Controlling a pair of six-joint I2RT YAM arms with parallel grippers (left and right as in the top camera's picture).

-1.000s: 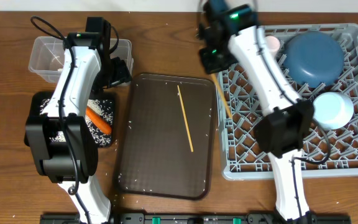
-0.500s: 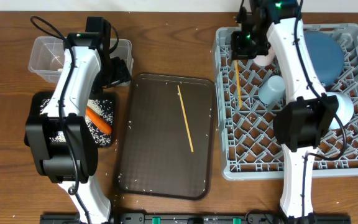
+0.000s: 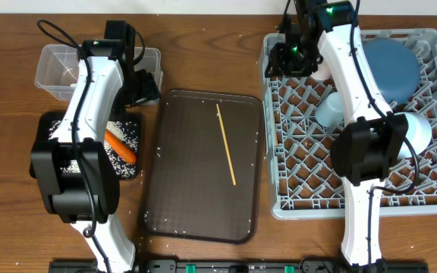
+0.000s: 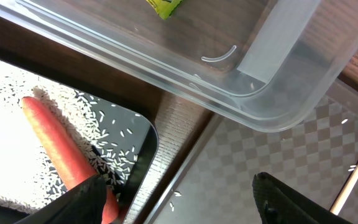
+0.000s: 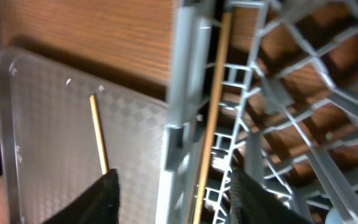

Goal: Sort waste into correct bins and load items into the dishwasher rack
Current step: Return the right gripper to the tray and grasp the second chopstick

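Dishwasher rack (image 3: 302, 152) holding first chopstick (image 5: 213, 112), lying along left wall inside lattice. Brown serving tray (image 3: 188, 189) carrying second chopstick (image 3: 226, 144), well apart from rack. Right gripper (image 5: 179, 199) hovering over rack corner, fingers standing apart, gripping nothing. Left gripper (image 4: 179, 199) hanging spread, empty, near clear tub (image 4: 260, 81). Judgement: rising straight up before swinging back would avoid peg snags.

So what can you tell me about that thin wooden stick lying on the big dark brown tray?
It is a single thin wooden chopstick, straight and pale tan, apparently plain bare wood. It lies flat on the dark brown textured serving tray, a little right of the tray's middle. It runs along the tray's length at a slight slant. Only the tray touches it, and nothing holds or covers it.
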